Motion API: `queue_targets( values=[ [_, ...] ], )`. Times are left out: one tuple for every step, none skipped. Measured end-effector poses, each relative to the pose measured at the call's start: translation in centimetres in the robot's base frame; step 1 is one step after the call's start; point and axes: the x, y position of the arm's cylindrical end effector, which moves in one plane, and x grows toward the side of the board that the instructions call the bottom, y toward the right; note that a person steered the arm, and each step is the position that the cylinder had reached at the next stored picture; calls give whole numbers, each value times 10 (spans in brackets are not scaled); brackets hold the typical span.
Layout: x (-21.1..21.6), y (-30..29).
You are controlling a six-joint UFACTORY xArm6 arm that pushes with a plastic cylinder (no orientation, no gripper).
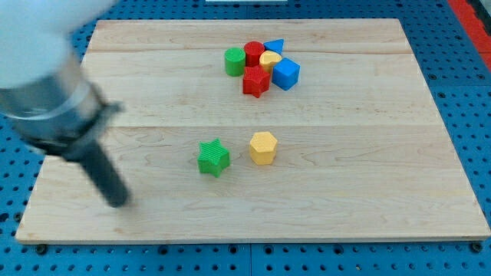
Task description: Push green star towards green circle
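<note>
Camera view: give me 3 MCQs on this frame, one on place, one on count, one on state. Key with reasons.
1. Where is my tip relative to the green star?
A. To the view's left and a little lower
B. To the view's right
C. Directly above it in the view

2. How many blocks lie on the board?
A. Five
B. Eight
C. Nine

3. Is the green star touching the yellow hexagon?
A. Yes, pressed together
B. No, bare wood shows between them
C. It sits on top of it

Key:
1 A: the rod ends near the board's lower left, the star sits mid-board.
2 B: the cluster holds the green circle, red cylinder, blue triangle, yellow heart, red star and blue cube; the star makes seven and the hexagon eight.
3 B: a strip of wood separates them.
</note>
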Motion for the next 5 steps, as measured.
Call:
queue_targets(
  values=[
    [28, 39],
    [-18, 55],
    [-65, 34],
    [-59, 34],
    [-18, 82]
  ],
)
